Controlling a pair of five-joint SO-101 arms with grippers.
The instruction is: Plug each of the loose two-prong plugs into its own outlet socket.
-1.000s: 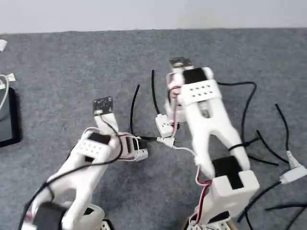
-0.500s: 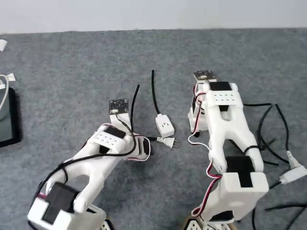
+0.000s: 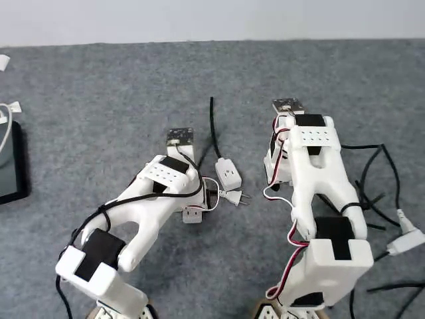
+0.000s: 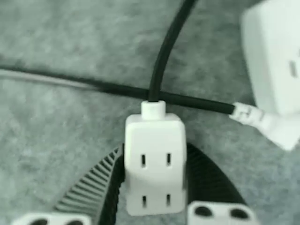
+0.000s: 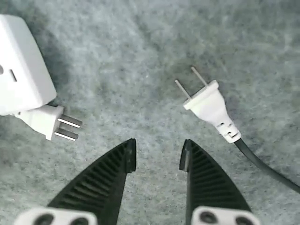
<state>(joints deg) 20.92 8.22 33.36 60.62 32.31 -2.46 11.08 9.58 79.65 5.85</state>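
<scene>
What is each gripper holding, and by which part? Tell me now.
The left gripper holds a white outlet socket, its fingers clamping the block's two long sides. The right gripper is open, holding nothing.

A grey, carpet-like table top (image 3: 99, 86) carried everything. Near its middle lay the far socket (image 3: 229, 175), white, with a black cord (image 3: 213, 126) running away from it. A white plug (image 3: 234, 197) lay just beside it, prongs bare. The near socket (image 3: 193, 214) lay close by, its cord crossing over the plug's cord. A second plug (image 5: 208, 101) lay apart from these, prongs bare. Loose black cables (image 3: 372, 179) and a third plug (image 3: 406, 234) lay on the right side. A dark slab (image 3: 10, 163) and a white scrap (image 3: 3, 62) lay at the left edge.
</scene>
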